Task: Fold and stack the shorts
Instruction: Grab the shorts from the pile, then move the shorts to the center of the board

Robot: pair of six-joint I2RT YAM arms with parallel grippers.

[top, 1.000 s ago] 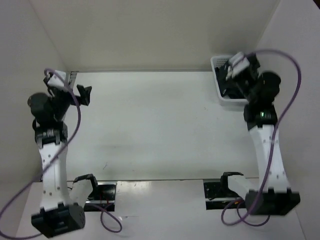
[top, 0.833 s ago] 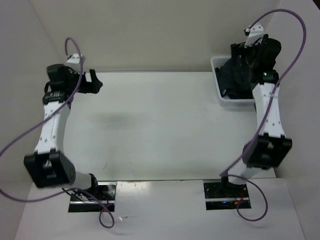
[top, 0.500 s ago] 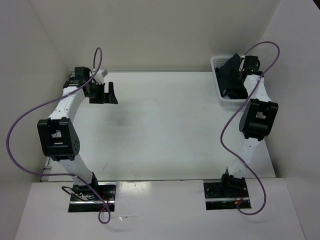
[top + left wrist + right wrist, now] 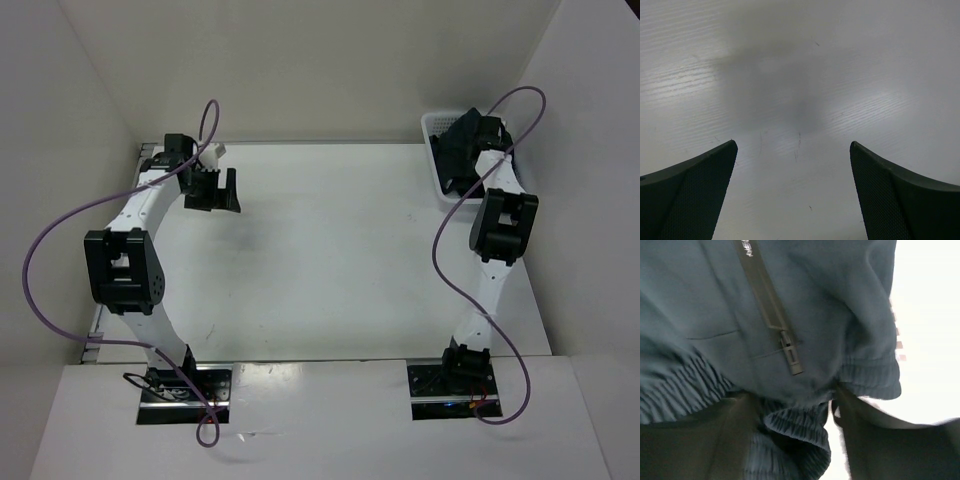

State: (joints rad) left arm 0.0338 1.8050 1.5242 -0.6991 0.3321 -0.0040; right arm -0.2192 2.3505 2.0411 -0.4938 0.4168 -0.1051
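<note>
Item: shorts [image 4: 790,300], dark, heaped in the white basket [image 4: 432,122] at the far right corner, waistband bunched between the jaws of the right gripper [image 4: 794,407] (seemingly pinched); left gripper [image 4: 792,145], jaws spread, over the table [image 4: 320,260] well apart.

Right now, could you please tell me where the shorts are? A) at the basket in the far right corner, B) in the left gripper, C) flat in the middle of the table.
A: the shorts bunch at the basket by the right gripper; the left gripper is open over the table.
</note>
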